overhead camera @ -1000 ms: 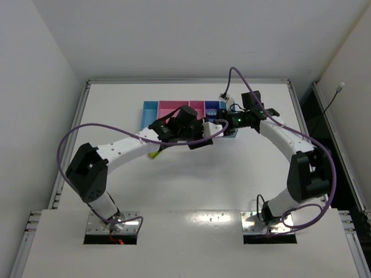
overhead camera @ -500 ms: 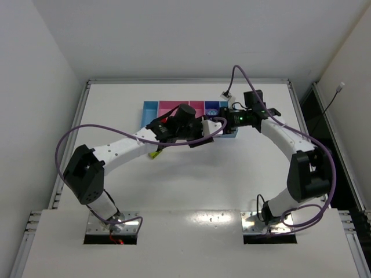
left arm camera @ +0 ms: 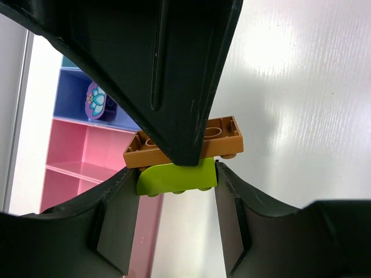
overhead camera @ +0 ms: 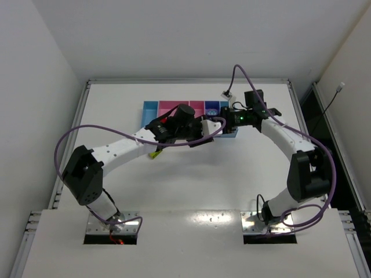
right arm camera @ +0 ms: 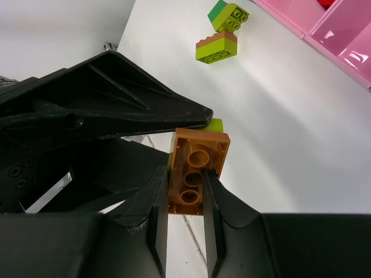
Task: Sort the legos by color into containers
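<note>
The left gripper (left arm camera: 177, 188) has its jaws closed on a yellow-green brick (left arm camera: 177, 178); the right gripper (right arm camera: 184, 182) has its jaws pinched tight on the orange brick (right arm camera: 197, 168) stacked against it, over the tabletop (left arm camera: 301, 87) near the pink tray (left arm camera: 75, 150).

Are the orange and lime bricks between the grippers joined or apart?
Joined: the orange brick sits flush on the lime brick, no gap in the left wrist view.

Looks like a robotics lab cell: bare white walls (overhead camera: 40, 58) boxing in a white table (overhead camera: 191, 185), metal rails (overhead camera: 69, 150) down its sides, two arms (overhead camera: 122, 149) bolted to plates (overhead camera: 113, 225) at the near edge, purple cables (overhead camera: 234, 67) looping loose in the air.
</note>
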Tool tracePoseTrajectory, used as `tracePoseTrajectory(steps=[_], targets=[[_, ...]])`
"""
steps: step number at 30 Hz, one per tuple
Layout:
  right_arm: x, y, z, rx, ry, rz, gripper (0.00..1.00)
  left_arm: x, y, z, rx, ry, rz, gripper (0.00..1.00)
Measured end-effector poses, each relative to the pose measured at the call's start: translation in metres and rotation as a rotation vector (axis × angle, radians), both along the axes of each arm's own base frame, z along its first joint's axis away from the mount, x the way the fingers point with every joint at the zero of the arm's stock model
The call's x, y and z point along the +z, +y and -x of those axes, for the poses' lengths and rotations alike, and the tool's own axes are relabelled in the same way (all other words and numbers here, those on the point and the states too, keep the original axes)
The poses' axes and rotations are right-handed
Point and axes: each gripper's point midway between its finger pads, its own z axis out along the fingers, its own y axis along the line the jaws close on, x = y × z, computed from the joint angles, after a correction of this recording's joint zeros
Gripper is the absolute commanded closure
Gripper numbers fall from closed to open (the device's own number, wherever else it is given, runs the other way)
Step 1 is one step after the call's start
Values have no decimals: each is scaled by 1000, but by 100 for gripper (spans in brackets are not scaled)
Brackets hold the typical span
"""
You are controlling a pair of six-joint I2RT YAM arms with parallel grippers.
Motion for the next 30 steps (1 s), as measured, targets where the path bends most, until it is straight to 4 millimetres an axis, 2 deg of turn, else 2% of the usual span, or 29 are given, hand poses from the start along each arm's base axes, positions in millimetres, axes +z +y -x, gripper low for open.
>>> tracePoseTrajectory(steps=[27,30], targets=[[12,-12,3,20,-8,-36,100,12,-3,5,-32,-56,80,88],[12,-15,2,15,-27,-23,100,3,5,12,-31,-27,52,88]])
